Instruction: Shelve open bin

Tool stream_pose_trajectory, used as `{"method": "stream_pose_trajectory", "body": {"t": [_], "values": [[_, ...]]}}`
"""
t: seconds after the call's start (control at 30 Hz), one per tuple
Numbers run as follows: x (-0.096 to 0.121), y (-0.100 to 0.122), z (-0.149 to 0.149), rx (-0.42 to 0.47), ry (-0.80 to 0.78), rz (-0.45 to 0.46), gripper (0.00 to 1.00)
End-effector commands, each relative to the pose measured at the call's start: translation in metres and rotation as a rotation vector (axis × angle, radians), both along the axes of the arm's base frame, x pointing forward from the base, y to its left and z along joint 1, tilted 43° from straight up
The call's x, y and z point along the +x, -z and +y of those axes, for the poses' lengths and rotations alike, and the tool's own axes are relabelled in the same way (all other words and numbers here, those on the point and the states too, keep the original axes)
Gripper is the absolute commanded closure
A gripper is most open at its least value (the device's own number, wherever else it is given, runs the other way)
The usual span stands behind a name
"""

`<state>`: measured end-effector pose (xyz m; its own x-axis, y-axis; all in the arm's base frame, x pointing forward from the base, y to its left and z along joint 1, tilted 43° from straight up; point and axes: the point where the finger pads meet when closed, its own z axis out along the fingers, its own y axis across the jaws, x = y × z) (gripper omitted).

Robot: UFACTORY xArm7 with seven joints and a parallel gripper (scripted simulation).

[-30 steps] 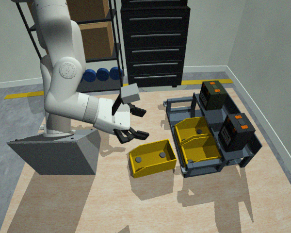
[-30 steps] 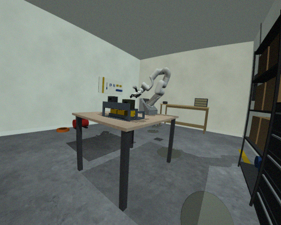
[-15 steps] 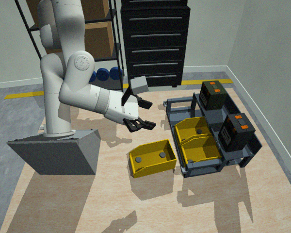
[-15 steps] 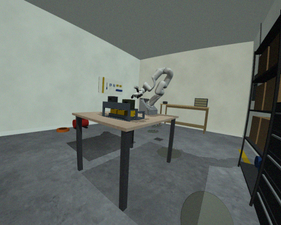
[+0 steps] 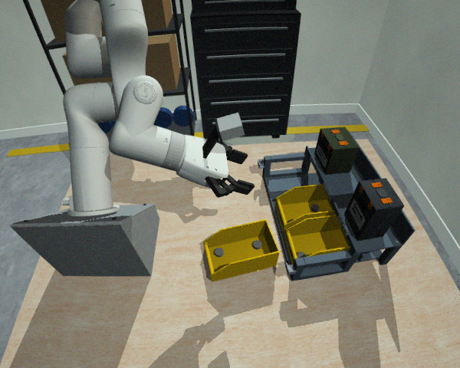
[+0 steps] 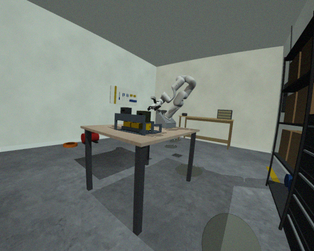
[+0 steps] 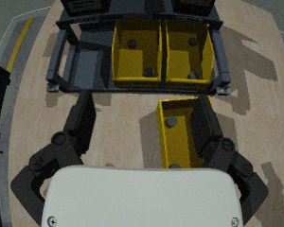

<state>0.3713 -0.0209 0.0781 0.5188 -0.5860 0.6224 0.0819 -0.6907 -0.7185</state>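
- Bin (image 5: 242,265) (image 7: 175,151) waits on the worktop (image 5: 175,317) (image 6: 152,137) (image 7: 123,123), parts inside.
- My claw (image 5: 244,171) (image 6: 153,107) (image 7: 144,104) is wide open, empty.
- Grasping, lifting, placing in the shelf (image 5: 321,259) (image 6: 130,116) (image 7: 220,59) and releasing all remain.

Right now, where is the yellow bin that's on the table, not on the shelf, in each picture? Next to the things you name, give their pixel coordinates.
Top: yellow bin (image 5: 244,264) (image 7: 179,150) below the middle, left of the shelf (image 5: 321,257) (image 6: 130,116) (image 7: 222,61).
Exterior: I can't make it out; shelf left of centre.
Wrist: right of centre, below the shelf.
Shared landmark: the shelf.
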Motion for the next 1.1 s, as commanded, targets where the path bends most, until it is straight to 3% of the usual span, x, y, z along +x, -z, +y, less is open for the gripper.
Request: {"method": "stream_pose_trajectory", "body": {"t": [0.0, 0.13, 0.27, 0.67, 0.7, 0.83, 1.07], "values": [[0.008, -0.01, 0.007, -0.01, 0.014, 0.009, 0.0], [0.004, -0.005, 0.003, -0.003, 0.004, 0.0, 0.0], [0.019, -0.021, 0.023, -0.009, 0.014, 0.008, 0.0], [0.019, -0.021, 0.023, -0.009, 0.014, 0.008, 0.0], [0.005, -0.005, 0.003, -0.003, 0.005, 0.001, 0.0], [0.019, -0.022, 0.022, -0.009, 0.014, 0.008, 0.0], [0.019, -0.022, 0.022, -0.009, 0.014, 0.008, 0.0]]}}
